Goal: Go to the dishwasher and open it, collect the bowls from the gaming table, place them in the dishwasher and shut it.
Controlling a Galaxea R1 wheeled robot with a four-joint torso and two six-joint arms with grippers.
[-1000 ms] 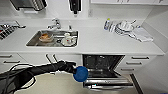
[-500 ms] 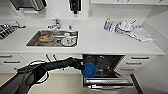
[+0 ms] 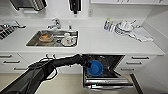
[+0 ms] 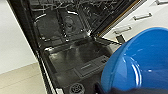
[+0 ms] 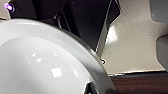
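The dishwasher [image 3: 110, 75] stands open under the white counter, its door folded down and its dark wire racks [image 4: 70, 22] showing. My left gripper [image 3: 88, 64] reaches in from the left, shut on the solid blue bowl [image 3: 95, 68], which hangs tilted over the door and in front of the opening. That blue bowl [image 4: 140, 60] looms large in the left wrist view, above the door's inner panel [image 4: 82, 62]. A pale bowl [image 5: 37, 65] sits close in the right wrist view, with my right gripper [image 5: 90, 88] shut on it above the floor. The gaming table is out of view.
Above and to the left, a steel sink [image 3: 53, 38] holds an orange dish and white cups. Stacked white dishes [image 3: 123, 26] and a cloth [image 3: 142, 33] lie on the counter's right. White drawers [image 3: 136, 62] flank the dishwasher. Beige floor [image 5: 135, 42] lies beside the door.
The left arm carried the blue bowl to the right, from beside the dishwasher's left edge to in front of its opening. Over the last half second it has kept moving to the right.
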